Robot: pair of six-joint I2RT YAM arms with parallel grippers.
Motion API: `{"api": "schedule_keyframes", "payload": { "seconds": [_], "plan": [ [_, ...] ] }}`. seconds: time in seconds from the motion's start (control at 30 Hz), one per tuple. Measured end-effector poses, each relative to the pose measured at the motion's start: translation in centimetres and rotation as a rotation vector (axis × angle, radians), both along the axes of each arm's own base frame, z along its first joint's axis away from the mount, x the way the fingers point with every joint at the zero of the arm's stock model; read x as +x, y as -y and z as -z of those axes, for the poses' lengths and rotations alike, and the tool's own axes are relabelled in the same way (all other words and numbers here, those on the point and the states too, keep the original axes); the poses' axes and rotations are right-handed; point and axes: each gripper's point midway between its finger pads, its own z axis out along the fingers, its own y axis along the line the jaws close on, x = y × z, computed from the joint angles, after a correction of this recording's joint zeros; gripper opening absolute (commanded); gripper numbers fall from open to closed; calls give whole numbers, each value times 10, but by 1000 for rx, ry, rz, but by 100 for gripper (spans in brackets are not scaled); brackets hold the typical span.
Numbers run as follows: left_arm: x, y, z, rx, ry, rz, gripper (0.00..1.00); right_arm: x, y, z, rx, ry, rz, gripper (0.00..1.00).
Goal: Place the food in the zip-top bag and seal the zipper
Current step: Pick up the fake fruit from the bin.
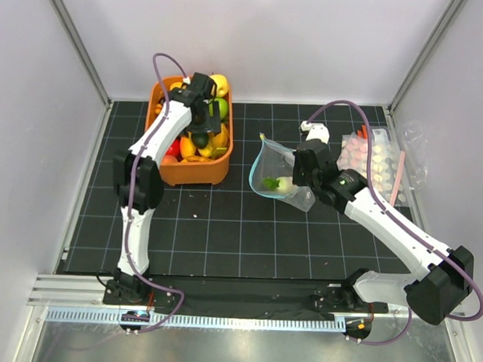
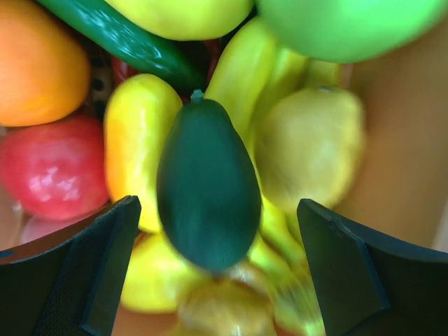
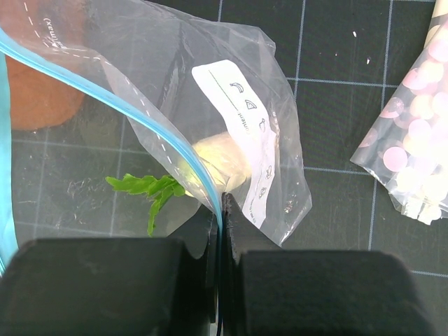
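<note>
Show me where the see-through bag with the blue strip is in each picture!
Top camera: the zip-top bag lies right of centre, to the right of the orange basket.
Left wrist: not in it; only food in the basket.
Right wrist: it fills the middle, and its blue zipper runs down into the shut right fingers.
Shared landmark: the orange basket, seen top left in the right wrist view.

Bright even light; blurred left-wrist close-up, glare on the food (image 2: 206, 189).
</note>
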Motion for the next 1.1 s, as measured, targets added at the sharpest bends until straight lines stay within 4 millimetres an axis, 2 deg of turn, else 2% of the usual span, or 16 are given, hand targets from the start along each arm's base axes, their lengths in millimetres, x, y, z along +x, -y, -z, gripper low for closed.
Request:
{"api": "schedule_keyframes", "payload": {
  "seconds": [0.03,0.07,0.1,0.2,0.33,0.47,0.67,0.77,0.9,1.1],
  "plan": [
    [1,0,13,5,-27,-8,77,0,0,0,0,0,0,1],
    [2,-1,25,10,-51,-16,59,0,0,0,1,0,-1,1],
    [2,-3,34,14,-69,-25,51,0,0,0,1,0,-1,1],
    [4,-3,35,9,-67,-28,33,0,-1,0,2,-1,-2,1],
    [3,-3,28,-1,-55,-31,21,0,-1,0,2,-1,-3,1],
    [-5,-6,8,-12,-30,-31,19,0,-1,0,3,-2,-4,1],
    [-34,-4,-61,-118,92,-14,17,-1,-2,0,8,-5,-12,1],
    [-53,-1,-84,-189,140,-3,15,-1,-3,0,11,-6,-15,1],
    [-73,9,-99,-292,165,25,15,-1,-6,1,20,-8,-26,1],
    [-99,33,-91,-406,174,66,17,-3,-11,4,35,-19,-48,1]
  ]
}}
